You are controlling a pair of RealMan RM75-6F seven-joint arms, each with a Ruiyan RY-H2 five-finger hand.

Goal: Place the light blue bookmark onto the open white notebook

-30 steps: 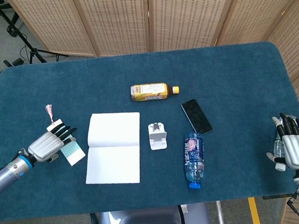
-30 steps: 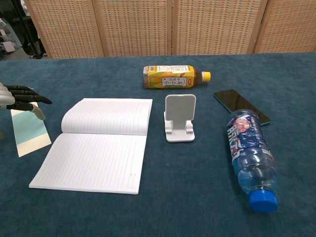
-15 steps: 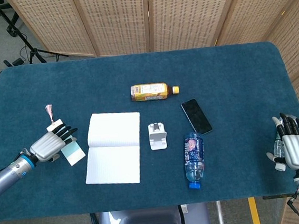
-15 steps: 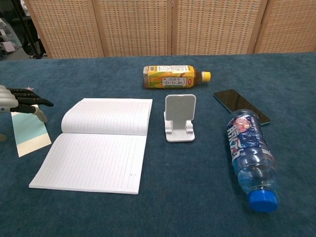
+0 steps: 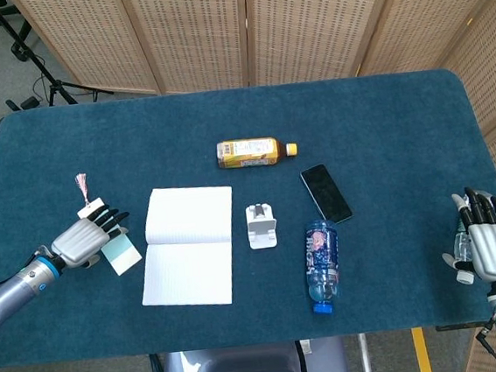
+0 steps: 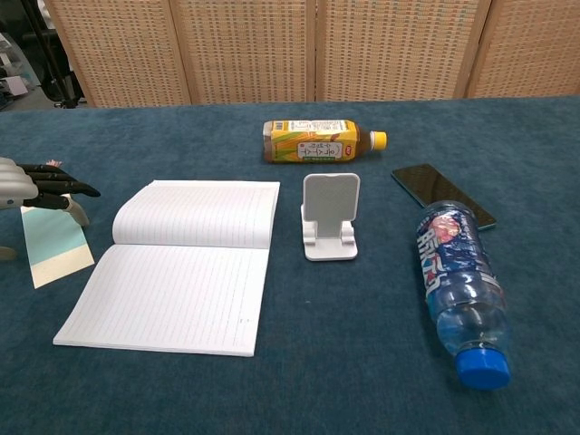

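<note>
Your light blue bookmark (image 6: pixel 56 246) lies flat on the blue table cloth (image 5: pixel 383 129), just left of the open white notebook (image 5: pixel 189 244), not on it. In the head view its pink tassel (image 5: pixel 81 182) sticks out at the far end, past the white tab.

Your left hand (image 5: pixel 84 239) sits over the far part of the bookmark, dark fingers (image 6: pixel 56 186) stretched out side by side toward the notebook, thumb angled down toward the blue strip. Cannot tell whether the fingers touch or pinch the bookmark; the chest view cuts the hand off at the frame edge, so you see only fingertips and thumb.

The notebook lies open, lined pages up, spine running left-right, near page closest to you.

Right of the notebook stands a white phone stand (image 6: pixel 330 217), upright, apart from the pages. Beyond it a yellow tea bottle (image 5: pixel 253 151) lies on its side, cap pointing right. A black phone (image 5: pixel 325 193) lies flat to the right of the stand. A clear water bottle (image 6: pixel 460 289) with a blue cap lies on its side, cap toward you, its far end just beside the phone.

Your right hand (image 5: pixel 486 239) is at the table's right edge, over a small clear bottle, fingers straight and pointing away, holding nothing.
</note>
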